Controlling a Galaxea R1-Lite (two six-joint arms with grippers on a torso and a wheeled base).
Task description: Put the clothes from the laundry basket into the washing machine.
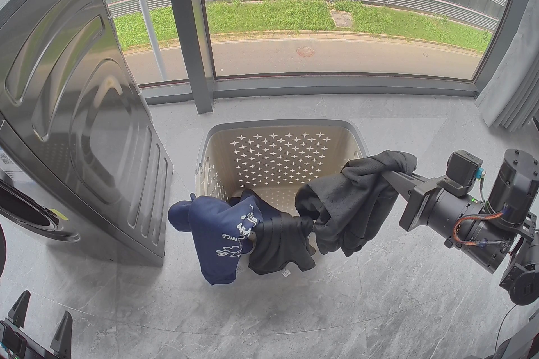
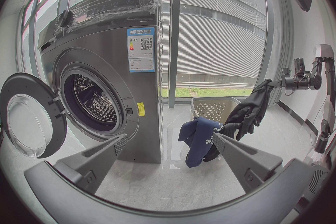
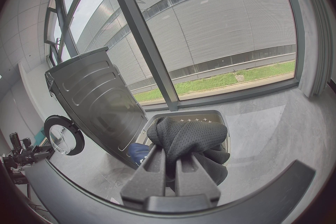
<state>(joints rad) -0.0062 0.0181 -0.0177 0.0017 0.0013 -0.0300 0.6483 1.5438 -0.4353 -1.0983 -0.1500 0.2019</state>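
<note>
A beige laundry basket with star-shaped holes stands on the floor before the window. My right gripper is shut on a dark grey garment, lifted over the basket's right rim; its fingers pinch the cloth. A navy printed garment and a black one hang over the basket's front rim. The grey washing machine stands at the left, its drum exposed and its door swung wide. My left gripper is open, low at the front left, holding nothing.
A large window with a dark pillar runs behind the basket. A grey curtain hangs at the far right. Bare marble floor lies in front of the basket and between it and the machine.
</note>
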